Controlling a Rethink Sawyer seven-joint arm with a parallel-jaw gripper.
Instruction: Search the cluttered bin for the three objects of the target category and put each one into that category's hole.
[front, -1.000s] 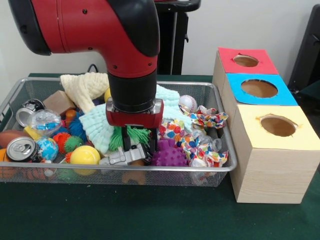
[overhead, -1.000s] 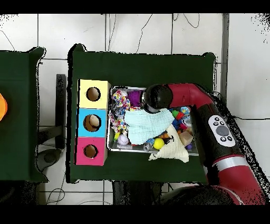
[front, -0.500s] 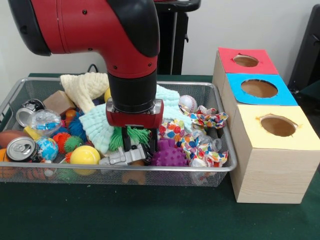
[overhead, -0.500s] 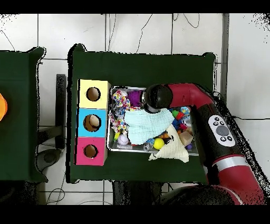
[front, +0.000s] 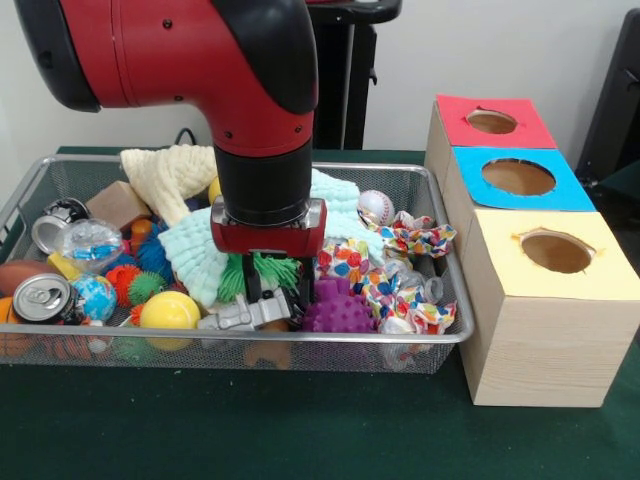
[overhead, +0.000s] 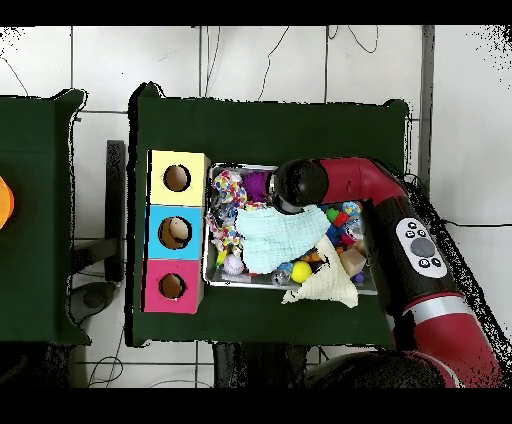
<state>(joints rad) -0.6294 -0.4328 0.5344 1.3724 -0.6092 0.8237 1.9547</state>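
Note:
My gripper (front: 278, 292) is low inside the wire bin (front: 330, 341), near its front rim. Its two black fingers (front: 252, 285) stand apart, open, straddling a grey metal-looking toy (front: 245, 314). A green fringed toy (front: 270, 268) sits right behind the fingers and a purple spiky ball (front: 340, 312) lies just to their right. A mint cloth (front: 195, 250) lies under the wrist. In the overhead view the arm's wrist (overhead: 298, 185) hides the gripper. Three boxes stand beside the bin, with a red-topped hole (front: 491, 121), a blue-topped hole (front: 518, 177) and a yellow-topped hole (front: 556, 250).
The bin also holds a cream cloth (front: 170, 170), a baseball (front: 376, 207), a yellow ball (front: 170, 310), a drink can (front: 42, 298), a globe ball (front: 97, 296), a wooden block (front: 118, 203) and patterned fabric (front: 395, 285). Green cloth (front: 300, 430) covers the table.

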